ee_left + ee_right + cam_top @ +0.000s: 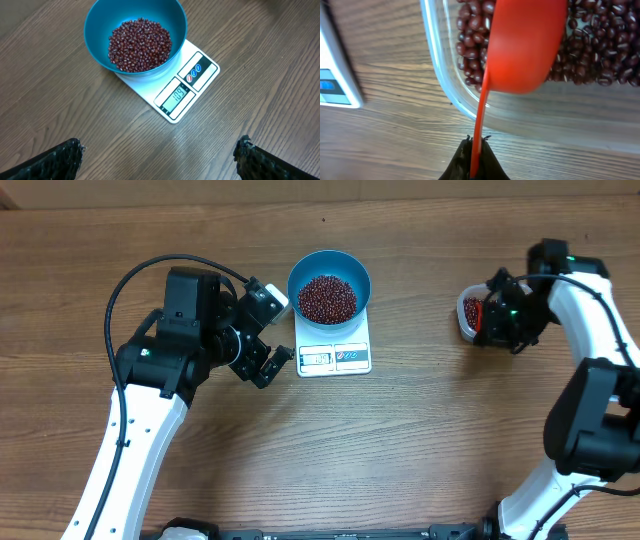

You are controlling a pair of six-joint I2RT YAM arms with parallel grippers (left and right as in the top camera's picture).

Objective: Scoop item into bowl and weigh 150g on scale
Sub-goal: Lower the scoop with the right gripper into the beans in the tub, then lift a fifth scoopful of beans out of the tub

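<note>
you're partway through. the bowl [297, 278] sits on the scale [335, 360], and a good heap of beans [140, 44] already covers its bottom. the display [176, 95] looks to read a little over a hundred, though the digits are small, so i'd judge you're short of the target. more scooping is left, then probably a fine top-up near the end.

your right gripper [472, 161] is clamped on the thin handle of the red scoop [525, 45]. the scoop's bowl is over the clear tub [440, 75], low among the beans there. you see only its underside from the wrist camera, so you can't tell whether it's loaded. the tub has plenty of beans in it. it stands well apart from the scale, off to the right side of the table. the load therefore has to travel across open table to reach the bowl.

your left gripper [280, 330] has its jaws spread wide and holds nothing. it hovers just beside the scale's left edge, near the bowl but touching neither. its camera looks straight down on the bowl and display, so that's your view for checking the weight.
</note>
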